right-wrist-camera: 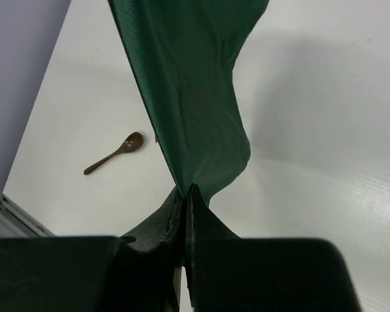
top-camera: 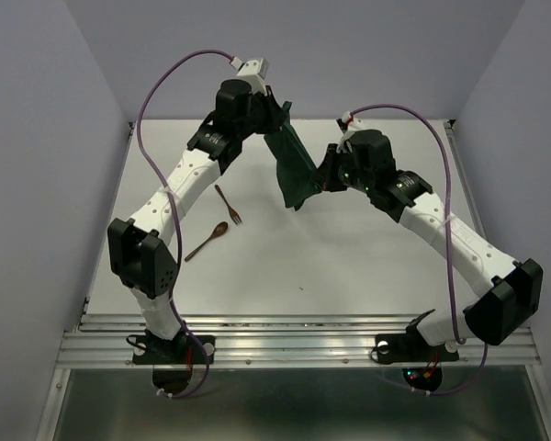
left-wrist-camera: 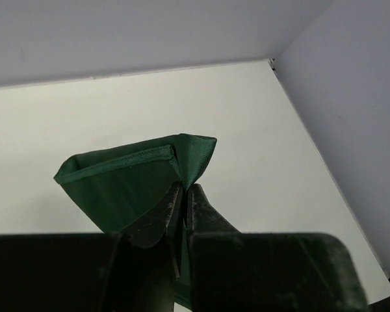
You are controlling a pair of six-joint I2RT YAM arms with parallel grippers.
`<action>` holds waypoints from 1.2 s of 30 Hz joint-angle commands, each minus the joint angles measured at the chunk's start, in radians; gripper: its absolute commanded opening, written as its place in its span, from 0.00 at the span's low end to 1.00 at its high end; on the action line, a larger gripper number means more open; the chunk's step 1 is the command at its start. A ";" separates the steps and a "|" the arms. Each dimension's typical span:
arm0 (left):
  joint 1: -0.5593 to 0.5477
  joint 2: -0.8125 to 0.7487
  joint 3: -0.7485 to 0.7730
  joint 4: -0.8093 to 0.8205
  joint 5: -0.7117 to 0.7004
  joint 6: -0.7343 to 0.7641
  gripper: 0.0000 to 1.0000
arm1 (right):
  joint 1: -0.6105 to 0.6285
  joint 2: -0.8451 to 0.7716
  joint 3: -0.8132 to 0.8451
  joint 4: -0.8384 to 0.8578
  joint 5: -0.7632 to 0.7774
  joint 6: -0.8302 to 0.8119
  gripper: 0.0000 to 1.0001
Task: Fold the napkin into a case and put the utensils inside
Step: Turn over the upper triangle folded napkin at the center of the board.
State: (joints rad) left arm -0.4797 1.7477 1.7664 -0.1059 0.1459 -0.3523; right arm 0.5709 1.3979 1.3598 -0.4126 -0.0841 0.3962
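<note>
- Both grips are thin ones: the left claw [left-wrist-camera: 184,195] is clenched on a hemmed corner of the napkin [top-camera: 289,170], and the right claw [right-wrist-camera: 185,195] is pinched tight on an edge lower down. If the arms pull apart too hard, I'd say one corner could slide out and the cloth would drop in a heap.
- The napkin hangs bunched and twisted between the claws rather than spread flat. Laid down like this, it would likely land creased, and no clean case could be folded from it.
- The wooden spoon [top-camera: 208,241] and wooden fork [top-camera: 228,204] lie on the counter [top-camera: 349,266] just left of the hanging cloth. A sweep that way could drag the cloth over them and scatter them.
- Look of the napkin: dark green, plain, finely ribbed weave, stitched hem showing at the left claw's corner.
- It is held up off the counter toward the far middle, slanting from the high left claw down to the right one. Whether its lowest tip touches the counter I cannot tell.
- Spoon and fork are both untouched, near each other but apart, with nothing folded yet.
</note>
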 commanded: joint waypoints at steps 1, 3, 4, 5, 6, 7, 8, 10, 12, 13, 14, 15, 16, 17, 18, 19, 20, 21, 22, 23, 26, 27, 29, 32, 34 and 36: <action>0.009 0.036 0.024 0.071 -0.040 0.027 0.00 | 0.004 -0.011 -0.025 0.008 0.147 0.065 0.01; -0.002 0.073 0.050 0.074 -0.039 0.035 0.00 | 0.004 0.000 -0.024 -0.009 0.235 0.061 0.01; -0.005 0.090 0.063 0.074 -0.035 0.035 0.00 | 0.004 0.004 -0.025 -0.012 0.266 0.050 0.01; -0.010 0.105 0.100 0.074 -0.026 0.033 0.00 | 0.004 0.007 -0.024 -0.015 0.294 0.043 0.01; -0.011 0.142 0.120 0.074 -0.020 0.030 0.00 | -0.006 0.018 -0.022 -0.023 0.344 0.023 0.01; -0.014 0.163 0.146 0.074 -0.014 0.030 0.00 | -0.015 0.023 -0.022 -0.023 0.366 0.023 0.01; -0.022 0.185 0.206 0.066 -0.002 0.035 0.00 | -0.028 0.030 -0.021 -0.023 0.400 0.004 0.01; -0.031 0.263 0.280 0.055 0.009 0.042 0.00 | -0.078 0.035 -0.016 -0.023 0.409 -0.017 0.01; -0.045 0.318 0.408 0.046 0.026 0.049 0.00 | -0.109 0.036 -0.002 -0.023 0.447 -0.037 0.01; -0.057 0.376 0.454 0.046 0.030 0.050 0.00 | -0.121 0.038 0.004 -0.023 0.469 -0.046 0.01; -0.063 0.404 0.497 0.046 0.040 0.047 0.00 | -0.146 0.036 0.010 -0.023 0.486 -0.068 0.01; -0.069 0.464 0.589 0.051 0.067 0.030 0.00 | -0.157 0.032 0.025 -0.023 0.513 -0.088 0.01; -0.071 0.492 0.631 0.063 0.082 0.018 0.00 | -0.169 0.030 0.031 -0.023 0.524 -0.100 0.01; -0.073 0.513 0.660 0.083 0.107 0.004 0.00 | -0.187 0.029 0.039 -0.023 0.535 -0.112 0.01; -0.073 0.533 0.697 0.145 0.151 -0.013 0.00 | -0.187 0.027 0.042 -0.028 0.570 -0.128 0.01; -0.073 0.558 0.699 0.185 0.171 -0.033 0.00 | -0.201 0.024 0.053 -0.032 0.587 -0.138 0.01; -0.073 0.567 0.687 0.268 0.211 -0.071 0.00 | -0.210 0.023 0.056 -0.038 0.622 -0.164 0.01; -0.073 0.572 0.671 0.312 0.231 -0.092 0.00 | -0.210 0.018 0.055 -0.038 0.644 -0.178 0.01; -0.073 0.576 0.648 0.366 0.248 -0.114 0.00 | -0.210 0.015 0.045 -0.038 0.664 -0.204 0.01; -0.073 0.575 0.622 0.418 0.294 -0.155 0.00 | -0.210 0.009 0.039 -0.038 0.681 -0.215 0.01; -0.069 0.599 0.562 0.561 0.354 -0.200 0.00 | -0.210 -0.023 -0.026 0.003 0.667 -0.273 0.01; -0.068 0.607 0.555 0.572 0.369 -0.204 0.00 | -0.210 -0.033 -0.051 0.017 0.655 -0.286 0.01; -0.059 0.613 0.516 0.594 0.398 -0.212 0.00 | -0.210 -0.042 -0.092 0.031 0.609 -0.289 0.01; -0.039 0.570 0.310 0.693 0.474 -0.221 0.00 | -0.180 -0.027 -0.157 0.034 0.511 -0.251 0.01; -0.024 0.505 0.196 0.735 0.483 -0.208 0.00 | -0.149 0.001 -0.201 0.035 0.492 -0.229 0.01; -0.013 0.461 0.047 0.761 0.494 -0.188 0.00 | -0.102 0.013 -0.238 0.034 0.469 -0.189 0.01</action>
State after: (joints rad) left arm -0.5407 2.3337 1.9705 0.5133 0.5873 -0.5575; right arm 0.3988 1.3880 1.1793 -0.3824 0.4435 0.1654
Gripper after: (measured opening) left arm 0.135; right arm 0.038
